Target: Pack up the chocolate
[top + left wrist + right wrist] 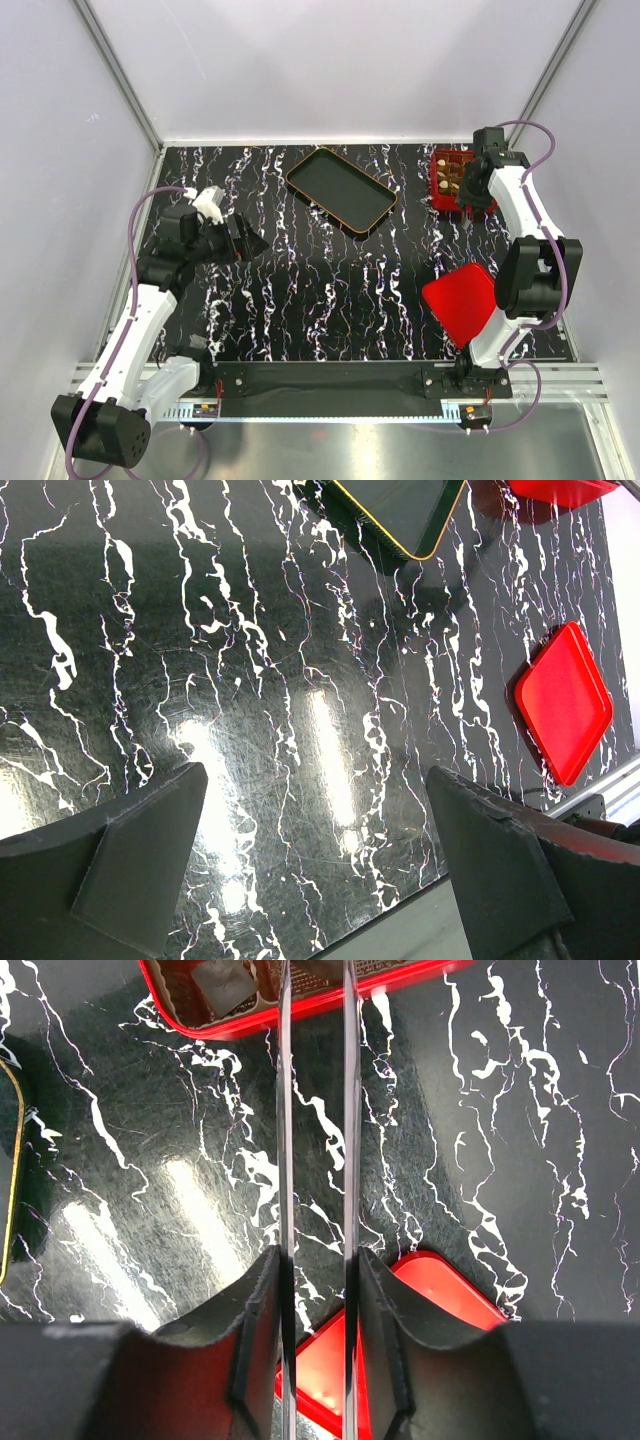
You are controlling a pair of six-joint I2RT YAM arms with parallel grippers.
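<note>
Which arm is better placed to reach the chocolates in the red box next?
Right. The right gripper sits at the red box holding the chocolate, clamping thin blades that point toward it. The left gripper hangs open over the table on the opposite side, away from the box.

On the desk (300,290), the tray (341,189) lies at the back middle. Right of the tray sits the box (437,155), the chocolate (448,178) in its compartments. The right claw (318,1265) is over the box, with tongs (285,1160) between its fingers. The lid (460,303) lies right of the tray and nearer; the left claw (315,772) hangs left of the tray
</note>
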